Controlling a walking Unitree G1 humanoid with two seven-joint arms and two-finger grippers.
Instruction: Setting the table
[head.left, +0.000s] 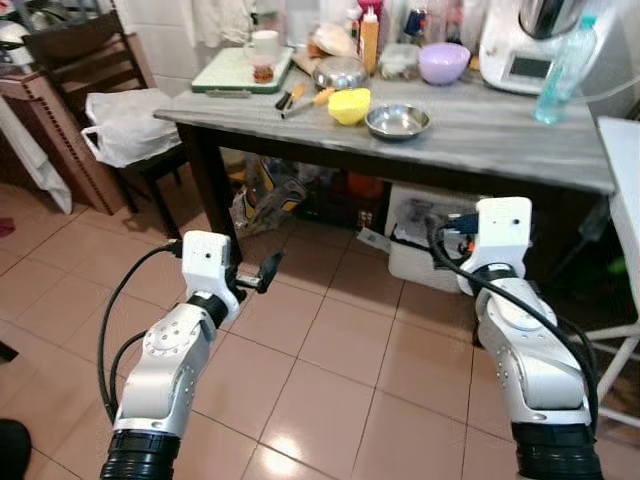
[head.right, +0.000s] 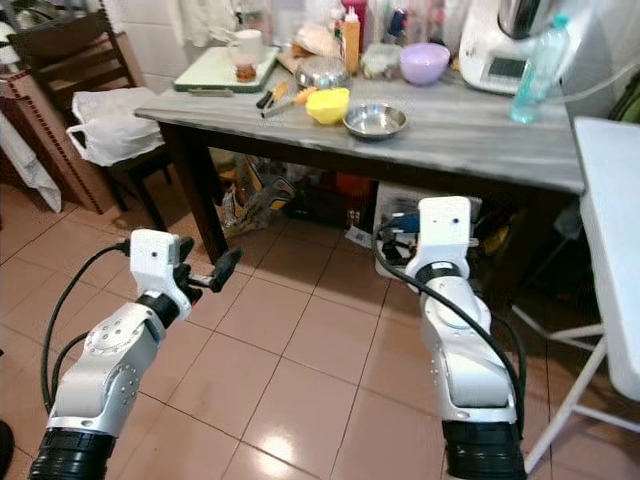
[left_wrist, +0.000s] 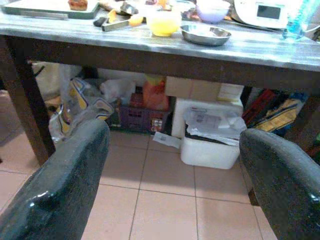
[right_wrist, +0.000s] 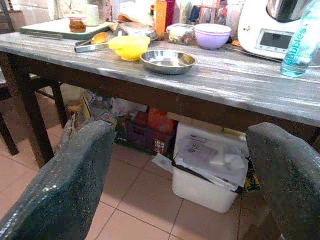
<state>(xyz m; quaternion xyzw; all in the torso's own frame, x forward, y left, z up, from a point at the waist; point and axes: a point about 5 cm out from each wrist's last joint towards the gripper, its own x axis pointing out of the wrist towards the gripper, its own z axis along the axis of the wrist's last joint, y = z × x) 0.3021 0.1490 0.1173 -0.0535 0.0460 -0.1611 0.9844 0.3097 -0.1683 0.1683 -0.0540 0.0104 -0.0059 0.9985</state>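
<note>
The steel bowl sits upright near the front edge of the grey wooden table, with the yellow bowl just beside it toward the robot's left. To the left of the yellow bowl two knives lie with their long axes running diagonally, blades toward the front edge. A purple bowl stands further back, near the white kitchen machine, and a clear blue-tinted bottle stands upright toward the table's right end. At the far left corner rests a green tray carrying a white mug and a small jar.

Both grippers are held a little above tabletop height in front of the table, over the floor, well short of its edge. The left gripper has its jaws wide apart and holds nothing; the right gripper likewise stands spread and empty (each wrist view looks straight between the fingers at the table).

Under the table are a white bin, bags and boxes. The floor is glossy terracotta tile; a dark chair with a white plastic bag stands at the left.
</note>
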